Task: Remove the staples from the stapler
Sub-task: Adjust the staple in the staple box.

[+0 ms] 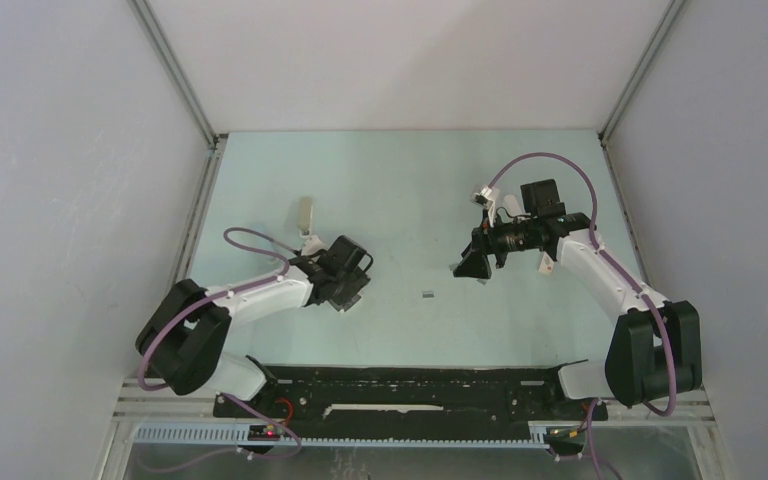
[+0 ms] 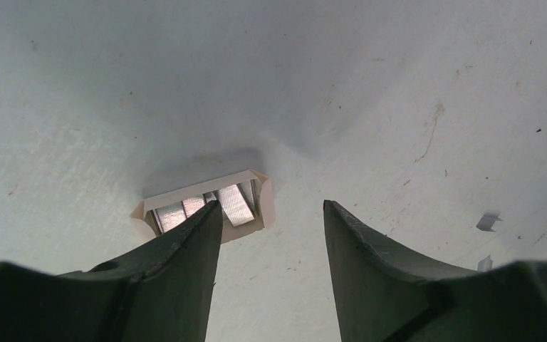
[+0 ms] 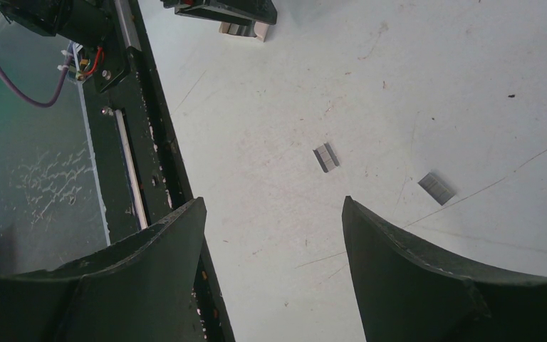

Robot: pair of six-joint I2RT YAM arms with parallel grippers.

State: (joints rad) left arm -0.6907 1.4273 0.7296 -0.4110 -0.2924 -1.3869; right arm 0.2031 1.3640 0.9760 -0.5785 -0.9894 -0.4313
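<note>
No writing, label, brand, number or sign can be read on anything in any of the three views.

You are looking into a robotics lab test cell. A pale green desk (image 1: pixel 390 190) is boxed in by plain grey panels (image 1: pixel 70 200) on aluminium rails (image 1: pixel 174 72). Two white arms (image 1: pixel 260 293) are bolted to a black base plate (image 1: pixel 410 388), with looping purple cables (image 1: pixel 535 157).

table (image 3: pixel 399 85): matt pale surface, scuffed, fine scratches, dark specks.
staples (image 3: pixel 326 157): grey metal, ribbed, dull sheen.
box (image 2: pixel 203 191): thin white card, matt; strips inside brighter, reflective.
left gripper (image 2: pixel 271 206), right gripper (image 3: pixel 273 199): dark plastic, matt, faintly grainy.
</note>
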